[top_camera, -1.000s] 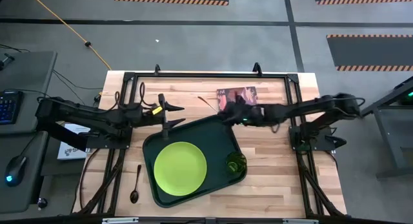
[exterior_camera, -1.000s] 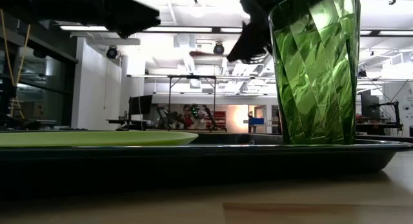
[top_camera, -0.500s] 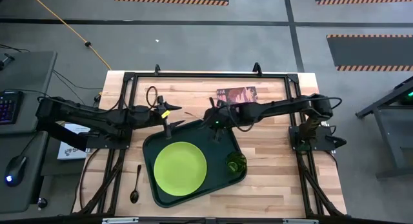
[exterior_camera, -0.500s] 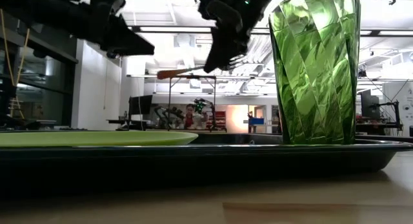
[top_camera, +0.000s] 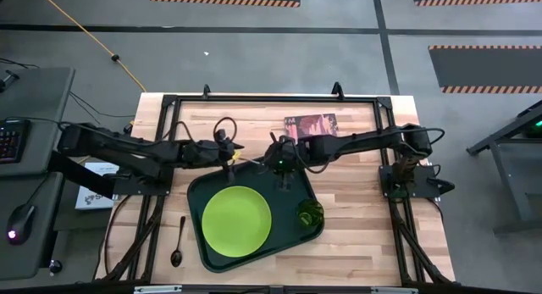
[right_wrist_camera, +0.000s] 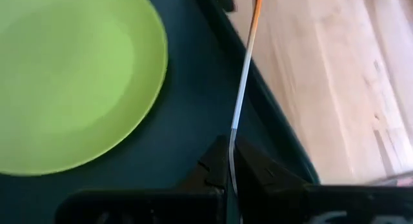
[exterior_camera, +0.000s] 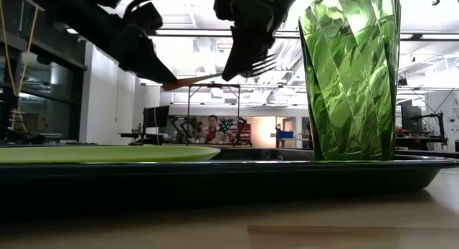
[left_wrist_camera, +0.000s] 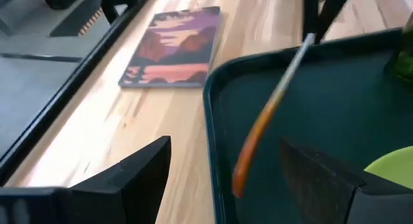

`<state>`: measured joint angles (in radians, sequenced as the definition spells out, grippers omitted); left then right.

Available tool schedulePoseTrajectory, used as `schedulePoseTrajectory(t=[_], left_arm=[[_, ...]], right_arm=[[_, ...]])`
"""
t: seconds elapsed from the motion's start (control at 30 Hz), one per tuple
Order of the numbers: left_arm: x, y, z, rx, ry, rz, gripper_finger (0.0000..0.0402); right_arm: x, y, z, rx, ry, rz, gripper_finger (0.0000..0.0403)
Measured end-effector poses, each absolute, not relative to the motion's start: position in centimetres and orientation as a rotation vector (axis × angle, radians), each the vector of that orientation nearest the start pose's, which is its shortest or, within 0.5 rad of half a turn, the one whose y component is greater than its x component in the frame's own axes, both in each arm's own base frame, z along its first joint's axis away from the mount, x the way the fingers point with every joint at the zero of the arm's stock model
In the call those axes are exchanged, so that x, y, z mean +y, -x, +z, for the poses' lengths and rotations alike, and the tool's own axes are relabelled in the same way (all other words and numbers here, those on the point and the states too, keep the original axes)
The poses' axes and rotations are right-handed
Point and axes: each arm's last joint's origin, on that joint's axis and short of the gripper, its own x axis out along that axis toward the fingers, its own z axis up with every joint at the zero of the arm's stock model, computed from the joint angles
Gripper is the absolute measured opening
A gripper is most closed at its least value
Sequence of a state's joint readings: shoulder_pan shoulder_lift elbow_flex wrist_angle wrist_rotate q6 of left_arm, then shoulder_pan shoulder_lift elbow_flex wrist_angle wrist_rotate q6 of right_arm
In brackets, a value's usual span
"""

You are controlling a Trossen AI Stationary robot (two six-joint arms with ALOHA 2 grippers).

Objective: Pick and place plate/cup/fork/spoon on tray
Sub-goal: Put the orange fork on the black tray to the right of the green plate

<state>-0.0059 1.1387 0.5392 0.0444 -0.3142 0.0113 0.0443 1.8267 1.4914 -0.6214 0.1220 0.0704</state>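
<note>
My right claw (top_camera: 279, 161) is clamped on the tine end of the fork (top_camera: 255, 159), and I hold it in the air above the far edge of the tray (top_camera: 309, 188). The orange handle points away from this claw toward my left claw (top_camera: 230, 150). In the right wrist view the fork (right_wrist_camera: 241, 88) runs straight out from between the closed fingers (right_wrist_camera: 255, 166), over the tray rim.

My left claw stands wide, its two fingers (left_wrist_camera: 139, 172) on either side of the free end of the orange handle (left_wrist_camera: 255, 137) without touching it. It also hovers above the tray's far edge.

On the tray, the plate (top_camera: 236, 219) lies flat near the centre. The cup (top_camera: 309, 213) stands upright in the tray's near right corner, just beside the plate.

The spoon (top_camera: 179, 241) lies on the table (top_camera: 356, 235), left of the tray and apart from it. A reddish book (top_camera: 312, 124) lies on the table beyond the tray's far edge.
</note>
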Motion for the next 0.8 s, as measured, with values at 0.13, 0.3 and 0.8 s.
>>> schedulePoseTrajectory(t=[0.13,0.3,0.8], left_arm=[[0.5,-23.7,20.3,0.579,-0.097,0.203,0.0272],[0.3,-24.4,20.0,0.606,-0.101,0.125,0.0266],[0.2,-24.5,19.7,0.631,-0.082,0.084,0.0023]], right_arm=[[2.0,-39.3,25.6,0.955,0.032,-0.086,0.0000],[2.3,-39.1,25.5,0.976,0.039,-0.048,0.0000],[2.5,-39.0,25.4,0.986,0.045,-0.047,0.0000]])
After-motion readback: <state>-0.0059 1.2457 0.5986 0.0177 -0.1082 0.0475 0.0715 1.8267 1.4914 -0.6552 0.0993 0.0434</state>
